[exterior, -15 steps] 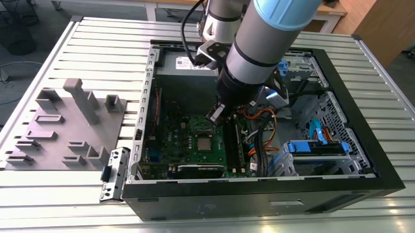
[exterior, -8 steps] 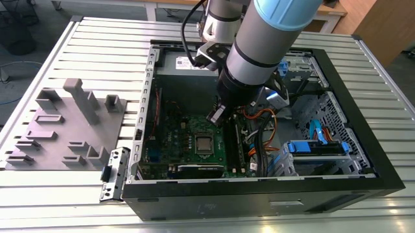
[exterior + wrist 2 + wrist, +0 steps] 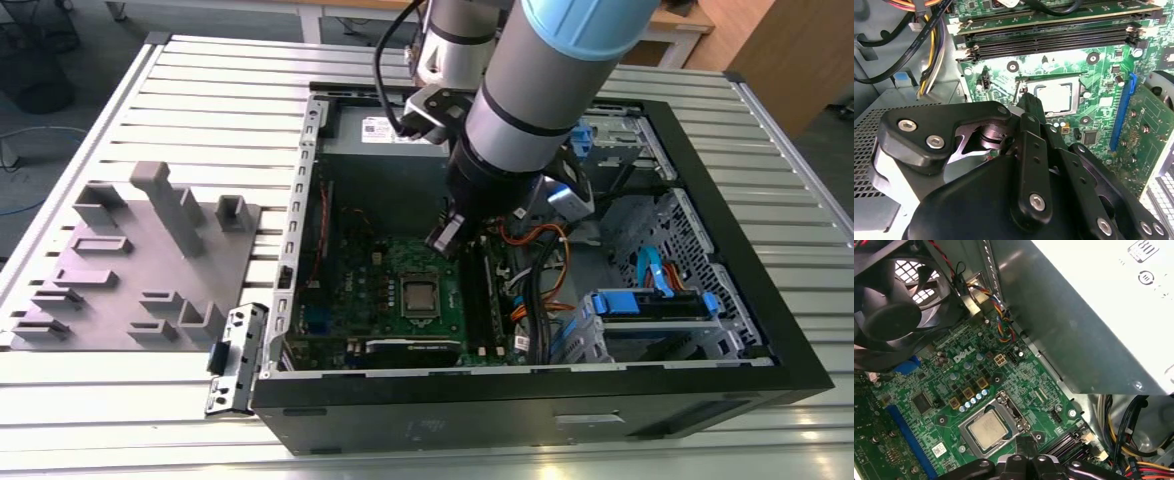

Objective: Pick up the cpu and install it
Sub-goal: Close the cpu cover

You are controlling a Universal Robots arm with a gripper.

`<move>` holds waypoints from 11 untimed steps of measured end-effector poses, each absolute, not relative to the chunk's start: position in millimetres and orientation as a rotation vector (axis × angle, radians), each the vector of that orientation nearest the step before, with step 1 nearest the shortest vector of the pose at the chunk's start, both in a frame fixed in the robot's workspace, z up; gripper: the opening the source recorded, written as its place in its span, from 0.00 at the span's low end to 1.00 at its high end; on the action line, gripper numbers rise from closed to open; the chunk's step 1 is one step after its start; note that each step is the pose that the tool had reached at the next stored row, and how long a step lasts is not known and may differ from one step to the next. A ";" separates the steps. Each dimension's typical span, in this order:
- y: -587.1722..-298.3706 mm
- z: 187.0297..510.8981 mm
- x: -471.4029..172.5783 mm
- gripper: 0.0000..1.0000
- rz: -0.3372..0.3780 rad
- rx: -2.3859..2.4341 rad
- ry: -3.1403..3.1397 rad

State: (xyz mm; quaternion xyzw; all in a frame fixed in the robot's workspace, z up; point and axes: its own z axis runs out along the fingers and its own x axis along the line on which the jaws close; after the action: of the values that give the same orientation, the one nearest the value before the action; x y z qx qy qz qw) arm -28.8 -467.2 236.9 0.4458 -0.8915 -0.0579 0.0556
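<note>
The cpu [image 3: 420, 294], a small square chip with a silvery top, lies flat in its socket on the green motherboard [image 3: 360, 290] inside the open computer case. Both wrist views show the cpu [image 3: 1054, 96] [image 3: 988, 431] framed by the metal socket rim [image 3: 967, 423]. My gripper [image 3: 445, 236] hangs a little above the board, just off one side of the socket. Its black fingers [image 3: 1030, 107] come together in a point with nothing between them, the tip [image 3: 1022, 442] close to the socket's edge.
A grey power supply [image 3: 1094, 330] and a black fan [image 3: 889, 315] stand beside the socket. Memory slots [image 3: 1054, 42], a blue card slot [image 3: 1121, 112] and bundled cables [image 3: 534, 265] crowd the board. A grey fixture block [image 3: 134, 260] sits outside the case at the exterior view's left.
</note>
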 end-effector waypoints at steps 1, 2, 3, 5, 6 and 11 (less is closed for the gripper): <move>-466.1 236.9 -28.8 0.11 -0.175 1.354 -2.705; -464.9 236.8 -28.7 0.11 -0.175 1.356 -2.704; -464.0 236.7 -28.6 0.11 -0.175 1.357 -2.704; -462.3 236.6 -28.3 0.11 -0.175 1.359 -2.703; -461.5 236.4 -28.2 0.11 -0.175 1.359 -2.702; -456.8 235.6 -27.4 0.11 -0.175 1.364 -2.700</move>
State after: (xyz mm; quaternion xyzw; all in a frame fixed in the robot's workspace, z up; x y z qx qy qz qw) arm -27.4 -456.8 235.6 0.4496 -0.8896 -0.0576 0.0559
